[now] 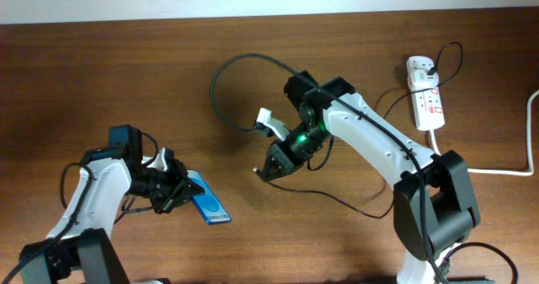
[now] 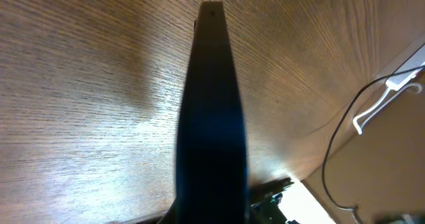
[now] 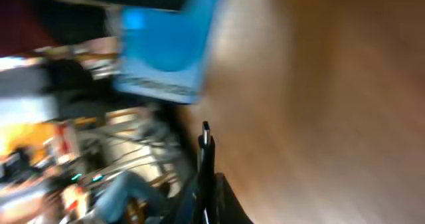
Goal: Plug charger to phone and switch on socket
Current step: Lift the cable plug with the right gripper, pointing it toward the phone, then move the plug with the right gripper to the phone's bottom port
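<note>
My left gripper (image 1: 178, 193) is shut on the phone (image 1: 208, 200), blue screen lit, held at the table's lower left. In the left wrist view the phone (image 2: 211, 117) shows edge-on as a dark slab. My right gripper (image 1: 268, 168) is shut on the charger's connector end, whose small tip (image 1: 256, 172) points left toward the phone, a gap apart. In the right wrist view the connector (image 3: 206, 144) sticks up from the jaws, and the blurred blue phone (image 3: 166, 44) lies beyond. The black charger cable (image 1: 221, 73) loops back across the table. The white socket (image 1: 426, 94) lies at the far right.
The socket's thick white cord (image 1: 505, 171) runs off the right edge. A black plug's cable curls by the socket's top (image 1: 455, 52). Bare wooden table (image 1: 126, 73) spreads at the back left. The table's far edge meets a pale wall.
</note>
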Action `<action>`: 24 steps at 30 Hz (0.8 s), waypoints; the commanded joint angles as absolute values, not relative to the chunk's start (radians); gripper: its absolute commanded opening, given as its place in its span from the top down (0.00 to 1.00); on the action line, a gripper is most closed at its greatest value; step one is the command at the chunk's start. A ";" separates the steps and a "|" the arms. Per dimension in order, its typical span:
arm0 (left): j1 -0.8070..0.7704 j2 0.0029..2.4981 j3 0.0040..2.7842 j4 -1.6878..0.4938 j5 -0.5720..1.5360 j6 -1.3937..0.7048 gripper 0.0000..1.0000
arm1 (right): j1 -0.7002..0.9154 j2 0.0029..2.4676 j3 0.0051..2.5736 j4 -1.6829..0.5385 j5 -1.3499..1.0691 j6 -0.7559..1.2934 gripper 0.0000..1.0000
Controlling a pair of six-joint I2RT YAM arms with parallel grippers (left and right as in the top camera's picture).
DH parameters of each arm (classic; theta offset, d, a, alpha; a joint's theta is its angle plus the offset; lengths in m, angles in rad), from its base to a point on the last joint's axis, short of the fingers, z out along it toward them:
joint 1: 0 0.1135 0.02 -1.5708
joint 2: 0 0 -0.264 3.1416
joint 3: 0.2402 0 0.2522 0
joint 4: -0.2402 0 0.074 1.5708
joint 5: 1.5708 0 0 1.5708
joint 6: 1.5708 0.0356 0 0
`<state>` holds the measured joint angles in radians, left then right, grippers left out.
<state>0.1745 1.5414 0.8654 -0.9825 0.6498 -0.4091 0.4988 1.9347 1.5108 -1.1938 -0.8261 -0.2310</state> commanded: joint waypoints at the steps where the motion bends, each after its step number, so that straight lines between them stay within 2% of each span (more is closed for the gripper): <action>1: 0.180 1.542 0.871 -0.949 0.672 -0.525 1.00 | 0.505 1.914 1.526 -1.189 -0.525 -0.155 0.96; 4: 0.180 1.542 0.876 -0.874 0.665 -0.665 1.00 | 0.545 1.904 1.531 -1.188 -0.358 -0.155 0.96; 7: 0.180 1.542 0.892 -0.815 0.664 -0.786 1.00 | 0.650 1.870 1.531 -1.187 -0.155 -0.155 0.96; 13: 0.191 1.543 0.979 -0.796 0.616 -0.871 1.00 | 0.835 1.829 1.531 -1.147 0.147 -0.068 0.95; 18: 0.275 1.544 1.012 -0.814 0.616 -0.883 1.00 | 0.917 1.829 1.531 -1.136 0.233 -0.065 0.96; 24: 0.275 1.597 1.012 -0.839 0.621 -0.881 1.00 | 1.011 1.829 1.531 -1.096 0.290 -0.065 0.96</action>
<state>0.2764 1.5677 0.9886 -0.8268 0.6010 -0.8707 0.9844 1.8542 1.5127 -1.1069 0.2481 -0.0784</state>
